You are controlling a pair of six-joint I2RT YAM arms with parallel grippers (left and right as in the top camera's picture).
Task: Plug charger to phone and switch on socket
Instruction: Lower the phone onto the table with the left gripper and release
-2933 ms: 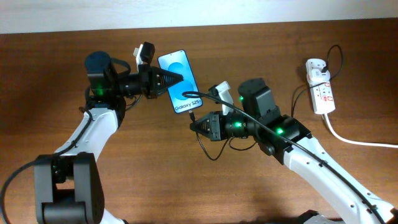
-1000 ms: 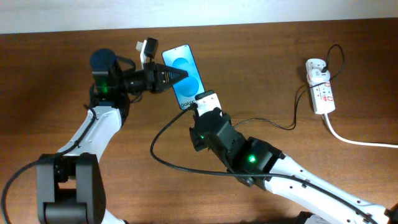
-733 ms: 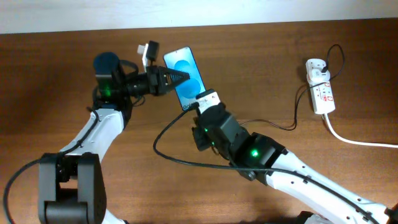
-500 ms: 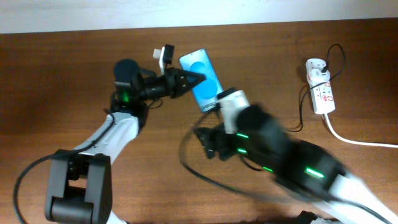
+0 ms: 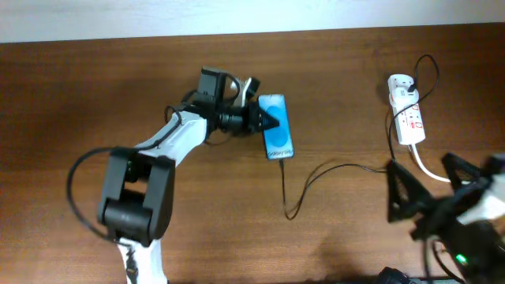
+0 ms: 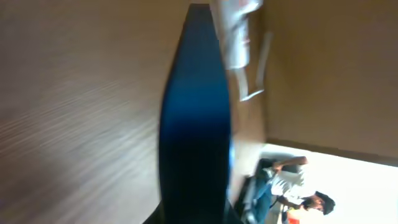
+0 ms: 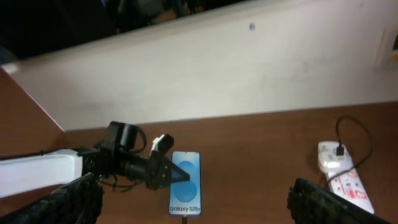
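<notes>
The phone is held above the wooden table with its blue screen up; the right wrist view shows it too. My left gripper is shut, its fingers clamped round the phone's left edge. The charger runs as a thin black cable from the phone's lower end, loops down, then goes right toward the socket. Its connector sits at the phone's bottom edge. My right gripper hovers wide open at the lower right, holding nothing, far from the phone.
The socket's white plug block and thick white cord lie at the right edge. The left arm stretches across the left half of the table. A pale wall borders the table's far side.
My right gripper opened, let go of the charger's tip and pulled back to the lower right. The left gripper and the phone in its grip shifted right, and the phone turned straighter.
</notes>
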